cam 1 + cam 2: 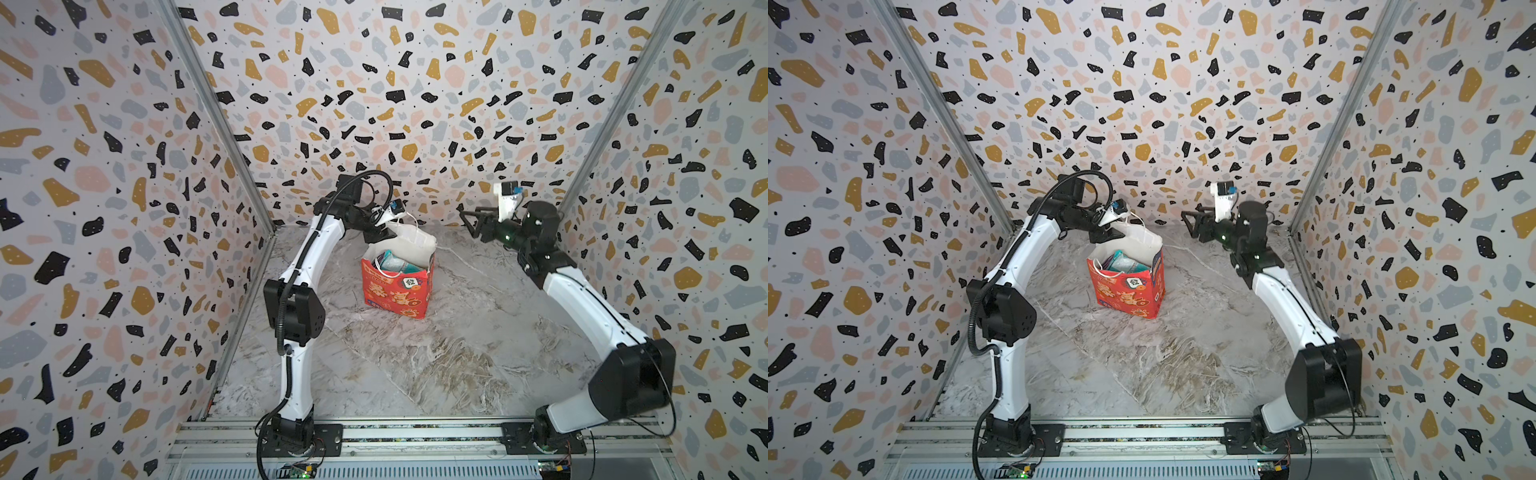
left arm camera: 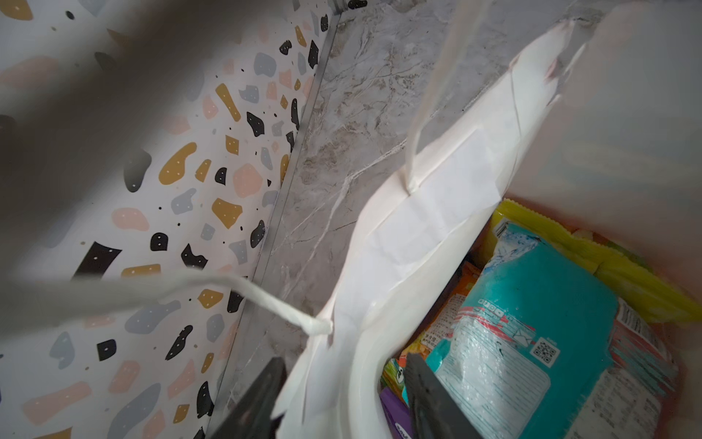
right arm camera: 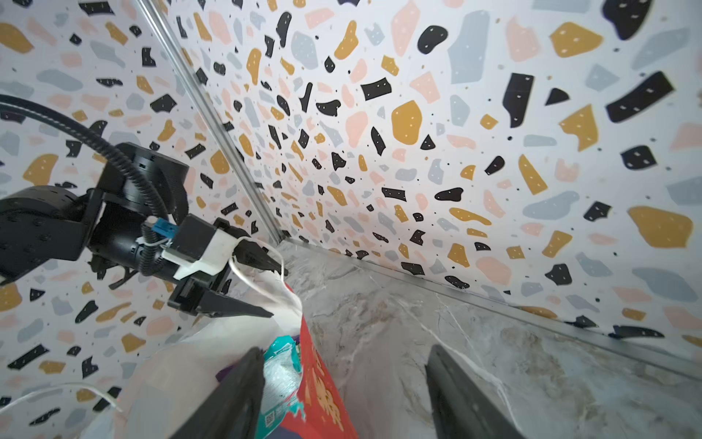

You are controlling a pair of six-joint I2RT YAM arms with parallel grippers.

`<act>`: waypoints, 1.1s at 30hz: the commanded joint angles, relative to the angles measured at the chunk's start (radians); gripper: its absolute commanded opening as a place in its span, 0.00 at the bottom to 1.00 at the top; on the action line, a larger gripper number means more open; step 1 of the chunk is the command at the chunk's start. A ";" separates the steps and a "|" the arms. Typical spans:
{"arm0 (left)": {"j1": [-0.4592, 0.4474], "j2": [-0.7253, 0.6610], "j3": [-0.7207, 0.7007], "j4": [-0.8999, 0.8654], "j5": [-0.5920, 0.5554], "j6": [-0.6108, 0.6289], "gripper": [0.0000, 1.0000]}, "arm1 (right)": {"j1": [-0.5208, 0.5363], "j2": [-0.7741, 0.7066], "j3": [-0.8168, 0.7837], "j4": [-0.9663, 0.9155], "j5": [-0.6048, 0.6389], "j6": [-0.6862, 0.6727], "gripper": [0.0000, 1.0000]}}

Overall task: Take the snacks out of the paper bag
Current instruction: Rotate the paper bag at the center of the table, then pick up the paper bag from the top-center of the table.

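The red paper bag [image 1: 397,291] stands upright nearer the tabletop's [image 1: 415,365] back edge, with the snacks [image 2: 532,323] piled inside and a teal one uppermost. The left hand [image 2: 343,359] is spread astride the bag's rear wall, not pinching it, and the right hand [image 1: 468,222] hangs spread and empty nearby. The packets look light, crinkly and slippery, so pinching 1 by a sealed edge seems best.

Top views high at front, looking down, wrist views near, all sharing paper bag [image 1: 395,293], left seemingly part-blocked
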 commanded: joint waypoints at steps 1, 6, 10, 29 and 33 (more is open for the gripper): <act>-0.018 0.014 0.048 -0.040 -0.015 0.032 0.42 | 0.070 -0.110 -0.193 0.170 0.167 0.087 0.69; -0.039 0.016 0.041 -0.052 -0.027 0.056 0.16 | 0.149 -0.226 -0.402 0.164 0.167 0.023 0.69; -0.049 0.016 0.043 -0.045 -0.054 0.043 0.00 | 0.234 -0.308 -0.574 0.194 0.144 0.064 0.66; -0.053 -0.135 -0.102 0.232 -0.172 -0.243 0.00 | 0.465 0.110 -0.585 0.540 0.209 0.387 0.53; -0.053 -0.154 -0.104 0.241 -0.178 -0.271 0.00 | 0.450 0.164 -0.566 0.556 0.274 0.442 0.52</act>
